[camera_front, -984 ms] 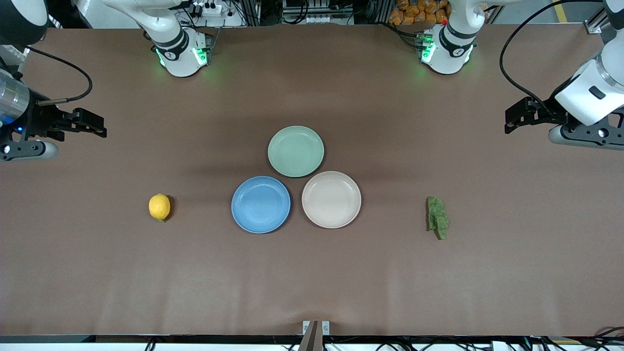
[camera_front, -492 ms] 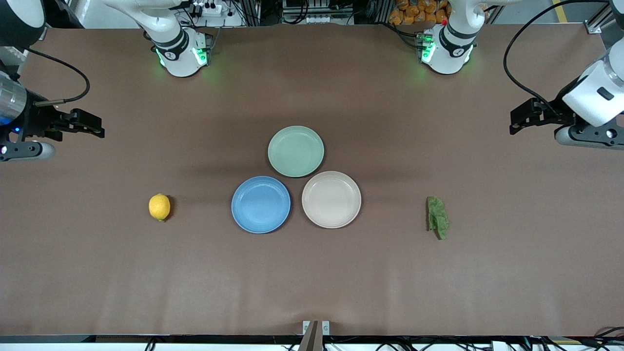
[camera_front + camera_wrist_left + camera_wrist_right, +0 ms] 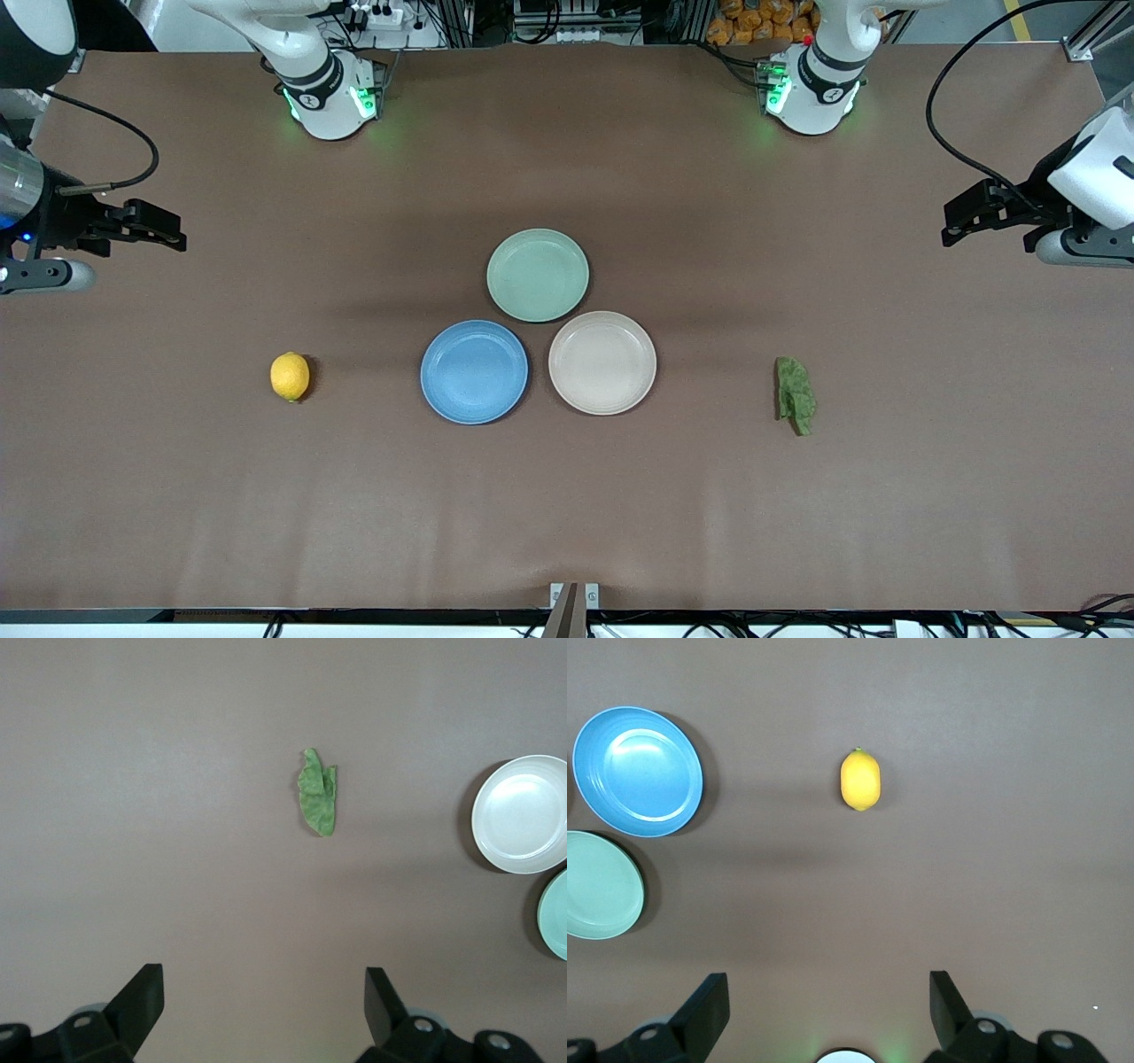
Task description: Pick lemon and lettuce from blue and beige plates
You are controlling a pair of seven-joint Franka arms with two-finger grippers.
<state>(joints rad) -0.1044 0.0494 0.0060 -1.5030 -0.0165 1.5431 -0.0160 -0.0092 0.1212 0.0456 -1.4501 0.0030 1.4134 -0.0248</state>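
Note:
The yellow lemon (image 3: 290,377) lies on the bare table toward the right arm's end, apart from the blue plate (image 3: 474,372); it also shows in the right wrist view (image 3: 860,780). The green lettuce (image 3: 796,394) lies on the table toward the left arm's end, apart from the beige plate (image 3: 602,362); it also shows in the left wrist view (image 3: 318,791). Both plates are empty. My right gripper (image 3: 168,232) is open and empty, high over its table end. My left gripper (image 3: 961,221) is open and empty, high over its end.
An empty mint-green plate (image 3: 538,275) sits farther from the front camera, close to the blue and beige plates. The arms' bases (image 3: 330,93) stand along the table's edge farthest from the front camera. Brown table surface lies around the lemon and lettuce.
The left arm has drawn slightly outward toward its own table end. The lemon, lettuce and plates have not moved.

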